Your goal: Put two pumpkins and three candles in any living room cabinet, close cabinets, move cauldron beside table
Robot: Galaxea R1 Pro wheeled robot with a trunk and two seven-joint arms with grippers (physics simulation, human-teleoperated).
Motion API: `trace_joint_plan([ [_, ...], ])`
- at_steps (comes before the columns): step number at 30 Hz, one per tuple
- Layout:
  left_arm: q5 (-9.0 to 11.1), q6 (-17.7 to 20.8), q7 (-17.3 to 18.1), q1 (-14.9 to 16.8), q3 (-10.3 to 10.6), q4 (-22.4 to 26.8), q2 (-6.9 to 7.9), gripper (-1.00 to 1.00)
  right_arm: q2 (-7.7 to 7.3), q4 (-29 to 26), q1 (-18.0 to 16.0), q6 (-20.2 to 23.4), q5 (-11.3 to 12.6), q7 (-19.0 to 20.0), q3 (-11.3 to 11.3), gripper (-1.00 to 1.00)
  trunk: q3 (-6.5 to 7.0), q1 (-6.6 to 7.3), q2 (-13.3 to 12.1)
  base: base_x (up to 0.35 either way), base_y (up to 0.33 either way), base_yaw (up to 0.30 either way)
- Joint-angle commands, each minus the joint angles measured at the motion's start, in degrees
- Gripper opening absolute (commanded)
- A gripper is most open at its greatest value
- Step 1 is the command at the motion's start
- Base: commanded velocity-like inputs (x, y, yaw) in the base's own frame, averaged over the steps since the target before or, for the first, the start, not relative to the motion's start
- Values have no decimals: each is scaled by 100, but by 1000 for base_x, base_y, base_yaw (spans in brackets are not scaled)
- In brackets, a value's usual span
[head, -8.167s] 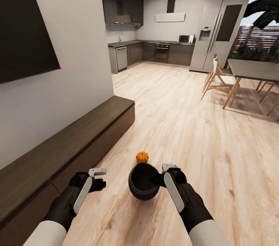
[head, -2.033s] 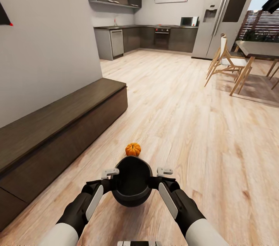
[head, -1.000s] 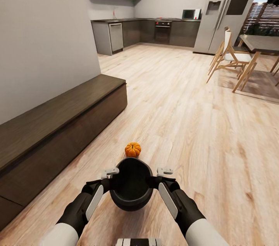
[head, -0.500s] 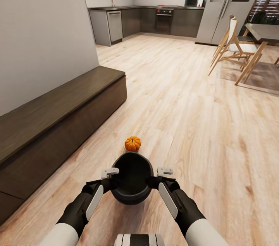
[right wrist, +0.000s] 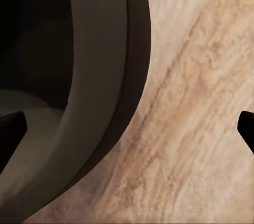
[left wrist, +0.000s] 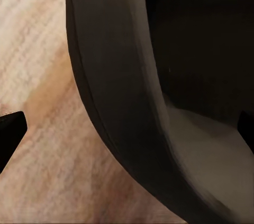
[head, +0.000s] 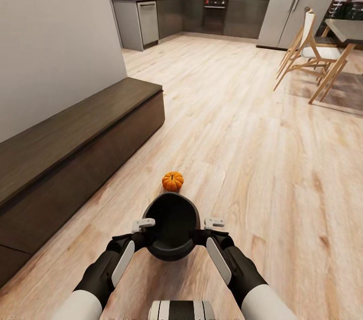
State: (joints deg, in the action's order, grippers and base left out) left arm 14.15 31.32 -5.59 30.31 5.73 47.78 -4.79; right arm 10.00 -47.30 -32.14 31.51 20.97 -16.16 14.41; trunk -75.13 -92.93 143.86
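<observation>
cabinet (head: pixel 75 158) cropped (left edge), table (head: pixel 348 27) cropped

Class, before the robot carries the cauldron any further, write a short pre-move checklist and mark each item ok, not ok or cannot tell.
1. Both grippers at the cauldron, left gripper and right gripper on opposite sides: ok.
2. Grip firm on the rim: cannot tell.
3. Path ahead free: not ok, a pumpkin lies on the floor just beyond the cauldron.
4. Cabinet fronts closed: ok.
5. Table in sight, far right: ok.
</observation>
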Motion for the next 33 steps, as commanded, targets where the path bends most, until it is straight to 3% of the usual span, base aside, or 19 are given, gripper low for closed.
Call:
trace_joint_plan([
  [1,62,25,-57,1,16,10,2,100,0,-7,-2,13,57,-54,9,100,-27,-1,3,0,0,0],
  [21,62,25,-56,1,16,6,1,100,0,-3,-2,-256,39,-54,16,100,-49,-4,5,0,0,0],
  [26,62,24,-56,1,16,9,2,100,0,306,-2,-794,13,-54,194,100,-49,-4,5,0,0,0],
  [33,62,25,-56,1,16,9,-4,100,0,564,-33,-1043,5,-53,220,100,-49,-4,5,0,0,0],
])
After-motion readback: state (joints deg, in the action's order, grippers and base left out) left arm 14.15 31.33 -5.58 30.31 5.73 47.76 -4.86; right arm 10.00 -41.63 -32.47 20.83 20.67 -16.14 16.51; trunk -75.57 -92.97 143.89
